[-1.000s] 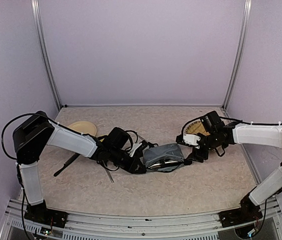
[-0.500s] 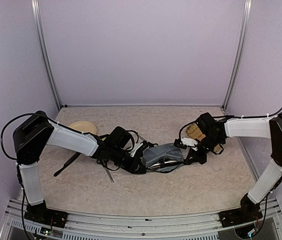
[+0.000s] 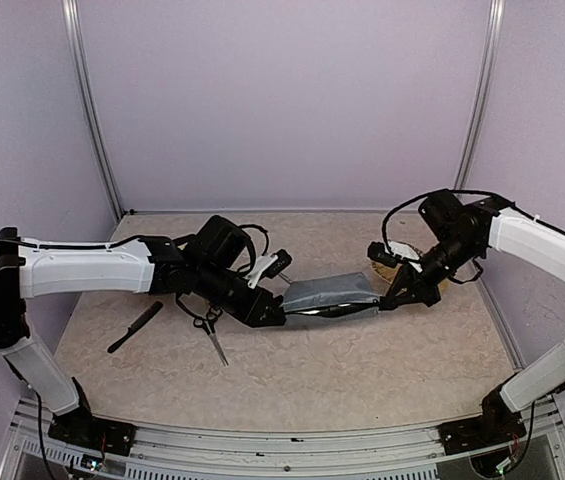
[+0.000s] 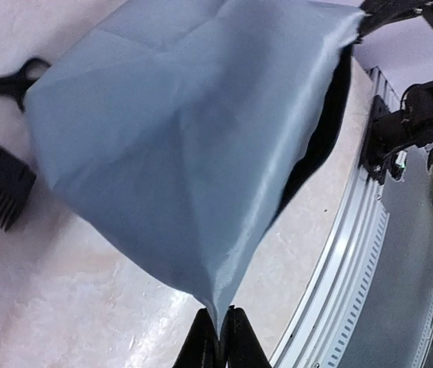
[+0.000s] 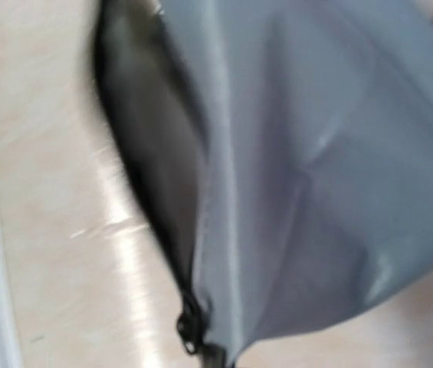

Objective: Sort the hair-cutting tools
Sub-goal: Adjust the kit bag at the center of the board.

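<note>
I hold the grey fabric zip pouch (image 3: 332,294) stretched between my arms, its dark mouth gaping along the near side. My left gripper (image 3: 274,316) is pinched tight on its left corner, and my right gripper (image 3: 395,297) is pinched tight on its right end. On the marbled table (image 3: 362,370), left of the pouch, lie the long black comb (image 3: 134,328) and the black-handled scissors (image 3: 208,328). A small black toothed piece (image 4: 1,186) lies beside the pouch.
</note>
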Tool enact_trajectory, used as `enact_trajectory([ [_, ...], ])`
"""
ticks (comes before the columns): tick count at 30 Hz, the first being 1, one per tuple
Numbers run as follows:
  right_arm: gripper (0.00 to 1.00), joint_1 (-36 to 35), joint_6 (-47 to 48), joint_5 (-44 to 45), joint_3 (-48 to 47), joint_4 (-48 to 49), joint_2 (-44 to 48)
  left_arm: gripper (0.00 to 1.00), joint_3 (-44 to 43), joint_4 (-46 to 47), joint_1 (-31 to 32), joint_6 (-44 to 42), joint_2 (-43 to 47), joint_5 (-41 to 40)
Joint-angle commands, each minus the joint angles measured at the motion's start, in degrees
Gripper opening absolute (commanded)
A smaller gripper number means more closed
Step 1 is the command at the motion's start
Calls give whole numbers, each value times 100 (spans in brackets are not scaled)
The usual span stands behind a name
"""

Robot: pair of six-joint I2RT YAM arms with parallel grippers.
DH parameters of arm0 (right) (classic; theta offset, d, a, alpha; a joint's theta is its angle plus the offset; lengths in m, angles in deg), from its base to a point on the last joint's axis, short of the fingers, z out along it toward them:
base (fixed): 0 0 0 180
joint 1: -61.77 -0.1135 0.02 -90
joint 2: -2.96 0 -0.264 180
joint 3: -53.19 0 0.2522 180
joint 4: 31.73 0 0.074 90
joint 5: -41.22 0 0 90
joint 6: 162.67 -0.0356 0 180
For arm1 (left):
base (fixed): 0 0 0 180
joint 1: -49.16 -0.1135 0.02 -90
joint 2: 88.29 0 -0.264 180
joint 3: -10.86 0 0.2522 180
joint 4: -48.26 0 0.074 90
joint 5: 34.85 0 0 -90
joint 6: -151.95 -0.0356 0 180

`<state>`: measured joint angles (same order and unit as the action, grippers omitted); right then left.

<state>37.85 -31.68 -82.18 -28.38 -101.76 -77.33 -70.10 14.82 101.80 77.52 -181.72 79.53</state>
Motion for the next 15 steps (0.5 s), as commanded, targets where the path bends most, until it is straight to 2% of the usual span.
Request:
enact_trajectory([
  [1,0,63,187,-695,-193,-1131,-489,0,-38,-822,242,102,-200,-188],
  [4,0,57,360,-1212,-514,-1703,-517,0,-201,-1293,352,206,-153,-725],
  [6,0,149,208,-798,-423,-1312,-336,0,23,-1242,221,358,-146,-960],
  [8,0,157,851,-1190,-732,-2093,-543,0,-94,-1084,323,597,-63,-333],
  [9,0,160,721,-1296,-841,-2235,-584,0,-309,-1042,585,694,85,-411],
  [10,0,167,768,-1047,-832,-2216,-557,0,-536,-1103,775,690,171,-579],
  [11,0,179,565,-424,-649,-1842,-480,0,-746,-1258,830,613,180,-715],
  [12,0,208,332,154,-364,-1252,-438,0,-841,-1424,727,508,128,-948],
  [13,0,236,346,363,-203,-937,-515,0,-831,-1560,492,406,-4,-1255],
  [15,0,239,563,-249,-319,-1291,-1009,0,-734,-1579,-207,503,-365,-1372],
])
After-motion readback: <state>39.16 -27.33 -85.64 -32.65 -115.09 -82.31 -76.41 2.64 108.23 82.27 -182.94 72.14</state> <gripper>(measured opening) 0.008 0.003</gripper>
